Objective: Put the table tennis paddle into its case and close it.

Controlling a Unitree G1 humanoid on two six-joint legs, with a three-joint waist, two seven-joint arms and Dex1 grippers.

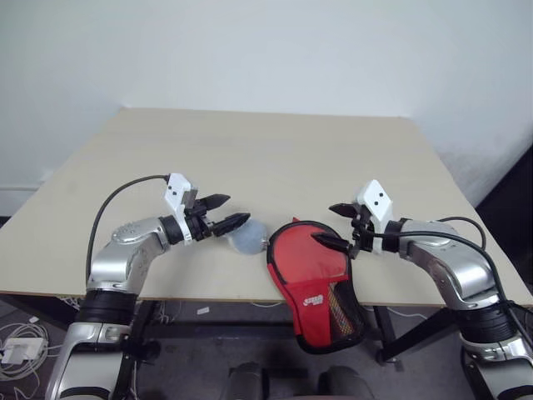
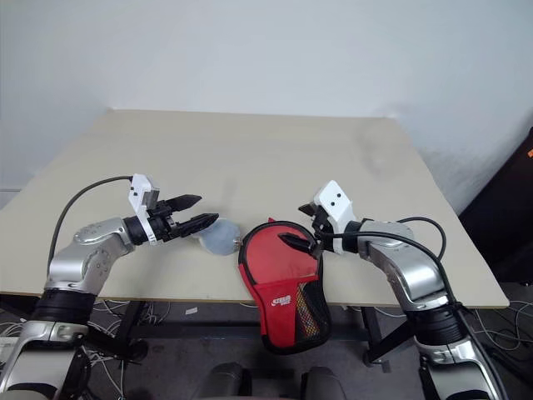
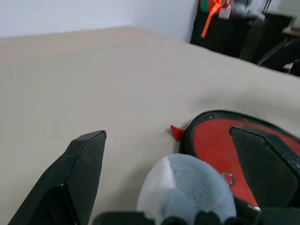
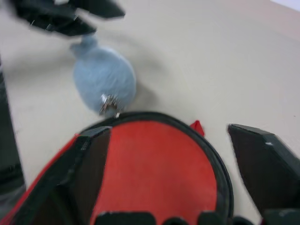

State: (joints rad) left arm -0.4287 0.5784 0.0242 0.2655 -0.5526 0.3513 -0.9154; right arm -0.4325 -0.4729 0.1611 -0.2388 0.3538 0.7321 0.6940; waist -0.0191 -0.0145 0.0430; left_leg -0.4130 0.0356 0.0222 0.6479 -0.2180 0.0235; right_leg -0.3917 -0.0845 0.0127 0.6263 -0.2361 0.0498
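Table: beige, the landmark. Case: red side up, on the table's near edge, narrow mesh end overhanging. Paddle not discernible; likely inside.

Right gripper: jaws apart, straddling the case's round end, holding nothing.

Left gripper: wide open, empty, beside the grey fluffy pom-pom at the case's rim.

Risk: a tug could drag the overhanging case off the table.

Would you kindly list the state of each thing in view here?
case: red side up, lying on the table's near edge, narrow end hanging over it.
grey pom-pom: on the table, clipped to the case.
left tool: open, at the pom-pom.
right tool: open, over the case's round end.
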